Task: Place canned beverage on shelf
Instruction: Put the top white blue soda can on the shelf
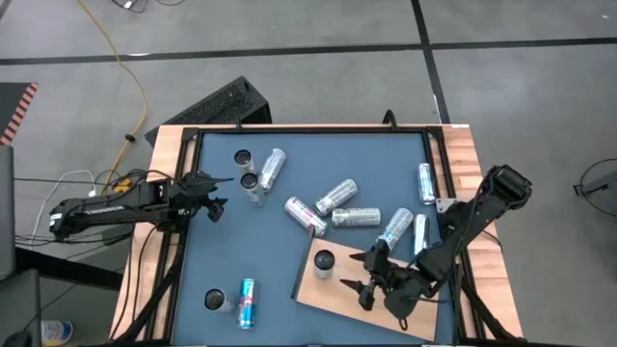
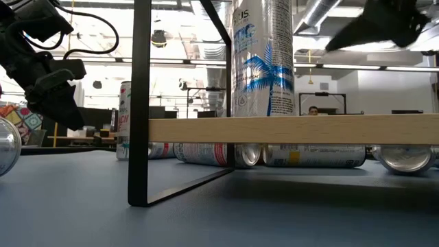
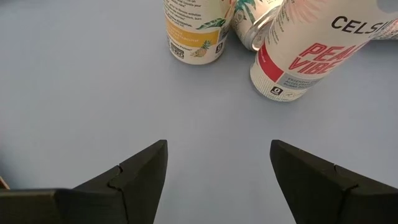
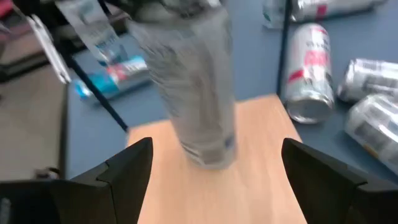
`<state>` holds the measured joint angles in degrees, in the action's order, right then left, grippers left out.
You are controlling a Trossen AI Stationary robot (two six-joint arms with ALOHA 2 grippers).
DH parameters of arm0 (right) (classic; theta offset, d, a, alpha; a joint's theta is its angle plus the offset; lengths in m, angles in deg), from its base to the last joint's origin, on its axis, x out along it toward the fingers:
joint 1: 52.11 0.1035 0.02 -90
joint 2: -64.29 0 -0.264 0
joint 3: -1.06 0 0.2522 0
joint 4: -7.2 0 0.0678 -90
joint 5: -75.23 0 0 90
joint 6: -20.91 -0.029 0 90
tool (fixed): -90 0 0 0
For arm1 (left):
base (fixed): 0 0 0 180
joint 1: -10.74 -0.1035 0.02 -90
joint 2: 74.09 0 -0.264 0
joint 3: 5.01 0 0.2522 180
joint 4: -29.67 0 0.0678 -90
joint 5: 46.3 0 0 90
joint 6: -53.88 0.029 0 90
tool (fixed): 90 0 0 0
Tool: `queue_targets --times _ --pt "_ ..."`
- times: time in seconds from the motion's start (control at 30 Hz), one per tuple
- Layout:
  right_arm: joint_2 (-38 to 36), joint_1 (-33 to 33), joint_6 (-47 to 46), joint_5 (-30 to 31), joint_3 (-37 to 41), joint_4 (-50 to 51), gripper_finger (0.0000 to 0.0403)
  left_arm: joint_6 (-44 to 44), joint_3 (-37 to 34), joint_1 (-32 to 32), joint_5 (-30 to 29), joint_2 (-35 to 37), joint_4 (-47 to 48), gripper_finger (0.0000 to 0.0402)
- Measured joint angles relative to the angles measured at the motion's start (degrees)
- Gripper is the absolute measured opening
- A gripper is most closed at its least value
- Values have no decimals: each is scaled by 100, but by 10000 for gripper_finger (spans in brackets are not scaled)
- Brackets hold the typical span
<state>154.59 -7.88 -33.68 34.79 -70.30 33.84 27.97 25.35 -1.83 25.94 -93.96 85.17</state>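
Hovering over the shelf near the table's front right corner, the right gripper reaches in from the right edge, fingers spread wide and holding nothing; one silver-and-blue can stands upright on the shelf just ahead of it, apart from the fingers

Left gripper extends from the table's left edge, low over the blue tabletop, fingers partly open and empty, pointed at two upright cans close by

Count, high view:
- cans on the shelf: 1, upright
- upright cans on the tabletop: 3 (two near the back left, one near the front left corner)
- cans lying on their sides: 8 (seven silver, one blue near the front left)

Shelf is a light wooden board on a black metal frame
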Motion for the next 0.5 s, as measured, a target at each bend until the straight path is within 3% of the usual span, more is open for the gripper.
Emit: queue_targets --times 0.5 --pt "2 -310 1366 452 -588 155 336 0 0 0 0 0 -1 270"
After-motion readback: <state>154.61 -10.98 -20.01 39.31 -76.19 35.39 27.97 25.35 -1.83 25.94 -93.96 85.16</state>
